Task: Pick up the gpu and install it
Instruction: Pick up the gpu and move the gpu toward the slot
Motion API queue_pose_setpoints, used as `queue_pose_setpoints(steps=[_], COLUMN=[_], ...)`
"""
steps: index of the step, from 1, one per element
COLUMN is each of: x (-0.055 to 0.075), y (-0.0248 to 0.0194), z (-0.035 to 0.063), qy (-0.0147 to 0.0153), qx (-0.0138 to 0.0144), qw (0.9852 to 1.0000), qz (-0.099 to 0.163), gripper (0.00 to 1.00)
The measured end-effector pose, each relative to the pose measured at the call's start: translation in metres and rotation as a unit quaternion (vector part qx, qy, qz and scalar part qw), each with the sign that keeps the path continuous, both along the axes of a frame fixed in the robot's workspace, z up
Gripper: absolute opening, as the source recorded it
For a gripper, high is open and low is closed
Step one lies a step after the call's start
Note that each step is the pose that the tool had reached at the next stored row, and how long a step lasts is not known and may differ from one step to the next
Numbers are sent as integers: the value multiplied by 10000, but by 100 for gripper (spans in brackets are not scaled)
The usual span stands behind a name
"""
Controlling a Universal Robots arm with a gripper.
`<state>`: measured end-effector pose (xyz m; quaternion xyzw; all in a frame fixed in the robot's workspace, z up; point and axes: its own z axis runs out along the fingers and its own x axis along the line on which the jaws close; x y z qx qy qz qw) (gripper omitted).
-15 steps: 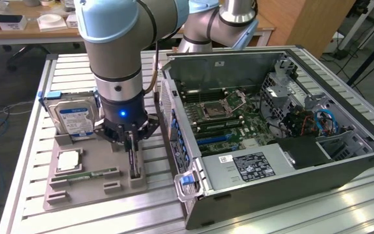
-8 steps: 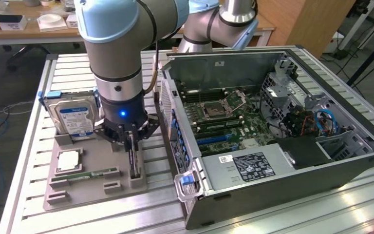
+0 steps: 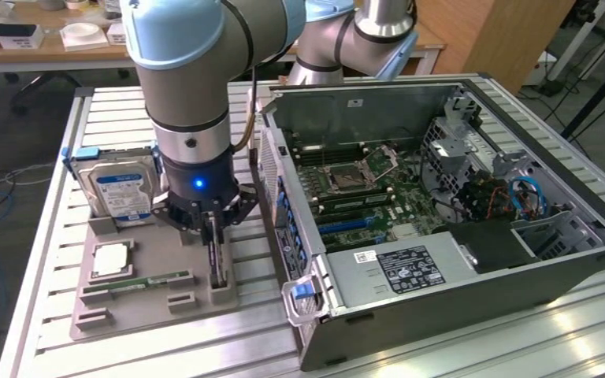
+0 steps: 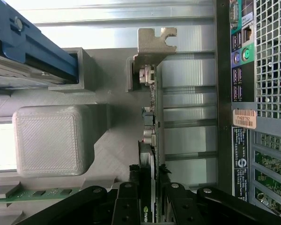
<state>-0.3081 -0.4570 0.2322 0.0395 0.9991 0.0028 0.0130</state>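
Note:
The gpu (image 3: 217, 256) stands on its edge in a slot of the grey printed holder (image 3: 145, 311), just beside the open computer case (image 3: 387, 303). My gripper (image 3: 212, 227) hangs straight down over it. In the wrist view the thin card (image 4: 154, 117) runs away from the gripper (image 4: 152, 183), with its silver bracket (image 4: 152, 44) at the far end. A black finger (image 4: 130, 197) presses one face and another the opposite face, so the gripper is shut on the card's edge. The card still sits in the holder.
The holder also carries a hard drive (image 3: 120, 189) with a blue-white label, a square processor (image 3: 110, 258) and a green memory stick (image 3: 139, 281). The case lies open with its motherboard (image 3: 371, 193) exposed. The case's rear panel (image 4: 262, 93) runs close alongside the card.

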Motion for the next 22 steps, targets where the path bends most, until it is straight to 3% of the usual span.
queue_pose_setpoints(steps=[11, 22], x=[-1, -1], y=[0, 0], z=[17, 502], qy=[-1, -1], qx=[0, 0], qw=[10000, 10000], qz=[-1, -1], gripper=[26, 26])
